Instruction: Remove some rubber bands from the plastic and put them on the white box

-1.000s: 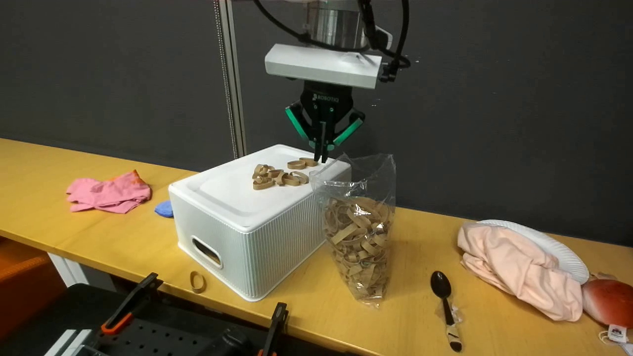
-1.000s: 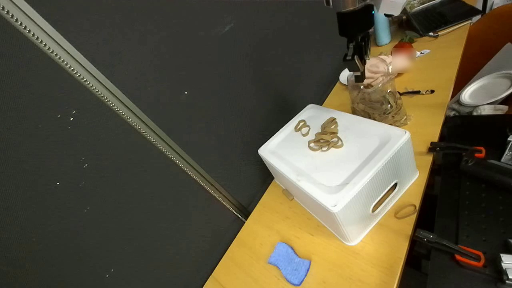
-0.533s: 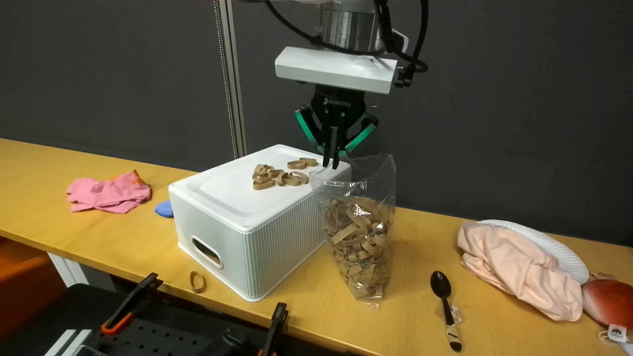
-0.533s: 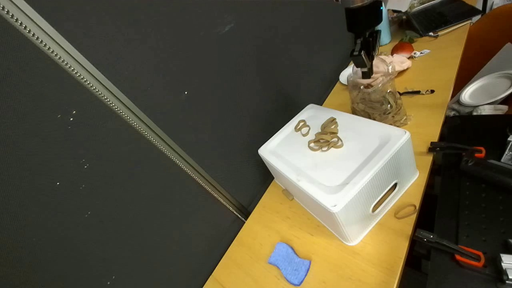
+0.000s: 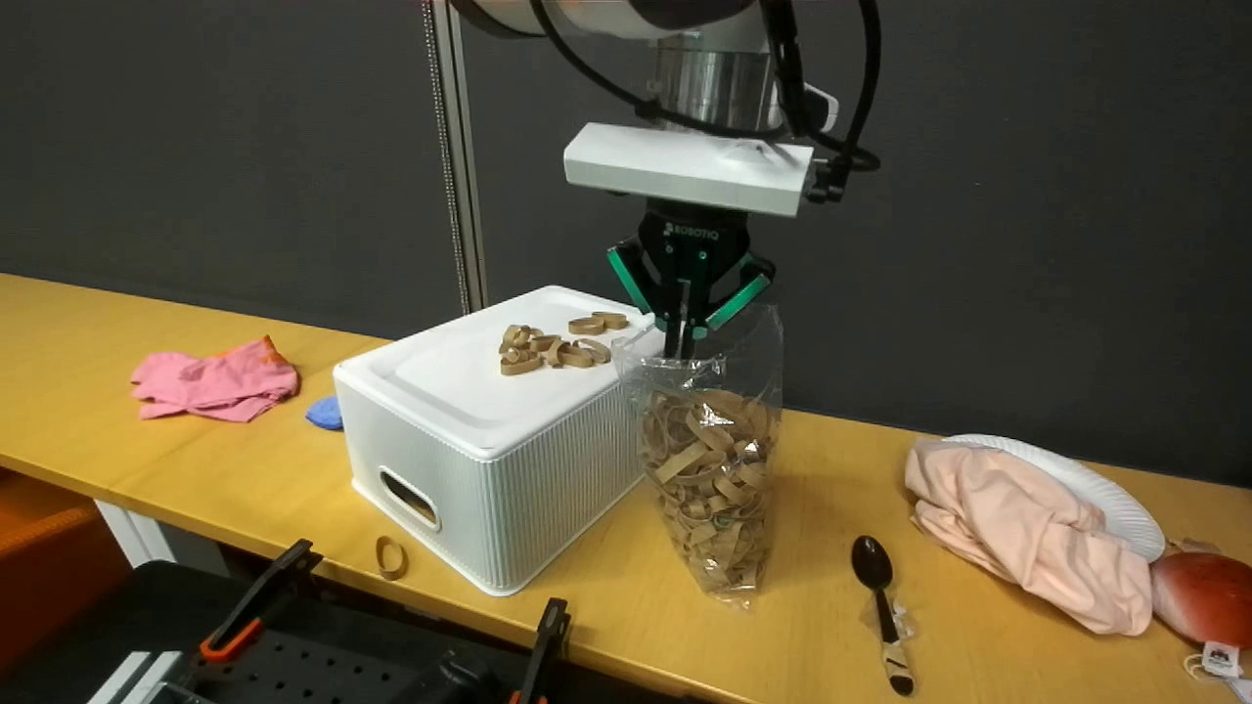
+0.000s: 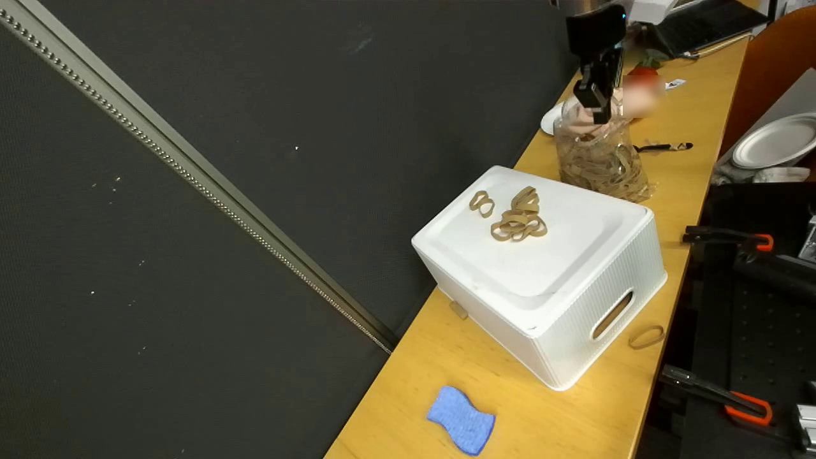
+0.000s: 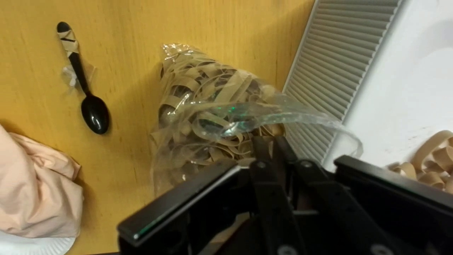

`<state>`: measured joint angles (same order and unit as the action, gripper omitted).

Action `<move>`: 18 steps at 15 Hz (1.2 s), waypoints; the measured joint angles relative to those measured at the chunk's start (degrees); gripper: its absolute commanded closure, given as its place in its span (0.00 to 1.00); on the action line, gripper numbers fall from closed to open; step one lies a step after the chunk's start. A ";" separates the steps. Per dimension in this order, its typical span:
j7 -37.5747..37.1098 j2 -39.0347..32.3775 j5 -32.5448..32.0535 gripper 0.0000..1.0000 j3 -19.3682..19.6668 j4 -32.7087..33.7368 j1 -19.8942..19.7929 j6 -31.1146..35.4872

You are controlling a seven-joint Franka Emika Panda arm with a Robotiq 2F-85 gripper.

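Observation:
The clear plastic bag (image 5: 709, 489) stands upright on the table, full of tan rubber bands, its mouth open; it also shows in an exterior view (image 6: 602, 166) and the wrist view (image 7: 212, 88). The white box (image 5: 567, 479) stands beside it, also seen in an exterior view (image 6: 484, 261). Several rubber bands (image 5: 567, 352) lie in a pile on its lid, also in an exterior view (image 6: 519, 223). My gripper (image 5: 680, 354) points down at the bag's mouth, near the box side. In the wrist view (image 7: 271, 141) a narrow gap shows between the fingertips, with nothing held.
One loose rubber band (image 5: 391, 557) lies at the table's front edge, another (image 6: 459, 310) behind the box. A black spoon (image 5: 875, 577), a peach cloth (image 5: 1027, 528) and a paper plate (image 5: 1115, 499) lie beyond the bag. A blue sponge (image 6: 462, 417) and a pink cloth (image 5: 215, 381) lie beyond the box.
My gripper has moved a little sideways at the bag's mouth. The bag, the box and the rubber bands have not moved.

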<state>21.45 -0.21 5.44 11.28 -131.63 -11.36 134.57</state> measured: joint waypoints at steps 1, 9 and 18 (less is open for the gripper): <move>-0.72 -0.32 -0.70 1.00 0.05 -0.14 -0.15 0.62; -5.51 -5.89 -2.47 1.00 0.05 0.48 -0.21 5.43; -7.81 -13.45 -2.49 0.98 -0.74 4.28 -0.04 9.53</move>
<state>13.63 -13.66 2.95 10.54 -127.34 -11.40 144.10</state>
